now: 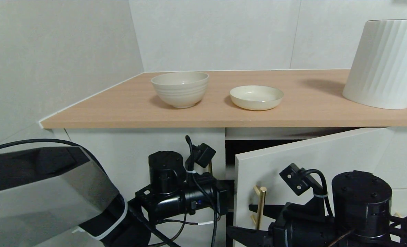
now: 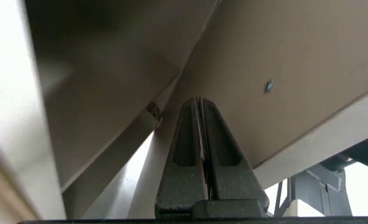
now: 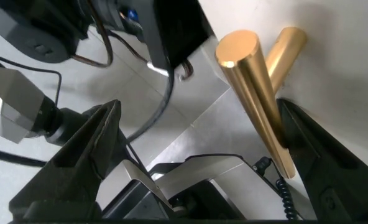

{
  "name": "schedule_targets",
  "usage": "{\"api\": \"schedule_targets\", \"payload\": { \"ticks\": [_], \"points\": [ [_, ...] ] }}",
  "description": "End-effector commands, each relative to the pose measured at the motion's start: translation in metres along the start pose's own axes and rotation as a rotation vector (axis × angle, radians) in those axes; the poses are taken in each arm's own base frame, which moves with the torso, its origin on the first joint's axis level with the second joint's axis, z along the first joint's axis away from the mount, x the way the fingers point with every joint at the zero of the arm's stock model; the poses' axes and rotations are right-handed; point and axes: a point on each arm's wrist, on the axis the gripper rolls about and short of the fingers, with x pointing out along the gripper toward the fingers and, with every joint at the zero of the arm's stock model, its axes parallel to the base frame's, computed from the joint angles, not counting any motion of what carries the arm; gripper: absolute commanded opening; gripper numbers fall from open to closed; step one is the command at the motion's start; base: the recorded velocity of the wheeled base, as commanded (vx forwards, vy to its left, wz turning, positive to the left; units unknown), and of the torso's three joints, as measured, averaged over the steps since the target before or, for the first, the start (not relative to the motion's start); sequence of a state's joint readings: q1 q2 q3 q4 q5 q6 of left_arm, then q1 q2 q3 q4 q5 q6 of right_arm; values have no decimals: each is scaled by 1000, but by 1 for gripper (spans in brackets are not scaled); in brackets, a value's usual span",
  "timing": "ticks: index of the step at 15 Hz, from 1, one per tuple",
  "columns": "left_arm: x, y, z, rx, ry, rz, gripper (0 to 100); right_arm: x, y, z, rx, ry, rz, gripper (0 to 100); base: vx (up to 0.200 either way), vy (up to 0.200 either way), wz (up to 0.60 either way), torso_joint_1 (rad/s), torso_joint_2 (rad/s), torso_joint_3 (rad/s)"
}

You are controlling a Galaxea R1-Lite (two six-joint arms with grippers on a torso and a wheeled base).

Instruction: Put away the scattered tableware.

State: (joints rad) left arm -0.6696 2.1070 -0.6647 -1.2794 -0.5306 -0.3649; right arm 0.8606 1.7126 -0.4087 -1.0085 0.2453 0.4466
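Brass handle [image 3: 258, 93] sits btwn wide-open R fingers [image 3: 87, 155] (nearer one side); L fingers [image 2: 184, 130] pressed together, empty.

Bowl [image 1: 180, 88] and dish [image 1: 256, 97] look smooth glazed ceramic with soft gloss, desk [image 1: 309, 99] matt wood-grain laminate, cabinet door [image 1: 327, 154] smooth matt white, handle [image 3: 258, 106] polished brass-coloured metal, ribbed container [image 1: 383, 65] matt white.

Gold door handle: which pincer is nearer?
Right. The right pincer is open and straddles the handle. The left pincer is shut, off to the handle's left at the cabinet opening.
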Motion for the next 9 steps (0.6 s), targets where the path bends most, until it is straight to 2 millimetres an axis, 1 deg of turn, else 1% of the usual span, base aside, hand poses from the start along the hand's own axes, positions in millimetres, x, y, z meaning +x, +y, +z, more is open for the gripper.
{"api": "schedule_targets", "payload": {
  "ticks": [1,2,5,6,7,8,9],
  "points": [
    [4,-2,-5,-3,13,-9,0,-5,0,1,-2,-10,-5,100,0,0,0,0,0,0],
    [4,-3,-4,1,10,-15,0,-8,0,3,-2,-23,-10,100,0,0,0,0,0,0],
    [6,-5,-2,8,1,-23,0,-24,-12,15,-4,-117,-124,100,0,0,0,0,0,0],
    [6,-5,-2,9,-1,-24,0,-30,-15,16,-6,-132,-151,100,0,0,0,0,0,0],
    [6,-6,-1,10,-2,-24,0,-38,-16,14,-4,-139,-169,100,0,0,0,0,0,0],
    [6,-6,-1,10,-4,-25,0,-55,-15,1,-19,-117,-188,100,0,0,0,0,0,0],
    [6,-6,0,11,-5,-27,0,-64,-15,-7,-39,-100,-200,100,0,0,0,0,0,0]
  ]
}}
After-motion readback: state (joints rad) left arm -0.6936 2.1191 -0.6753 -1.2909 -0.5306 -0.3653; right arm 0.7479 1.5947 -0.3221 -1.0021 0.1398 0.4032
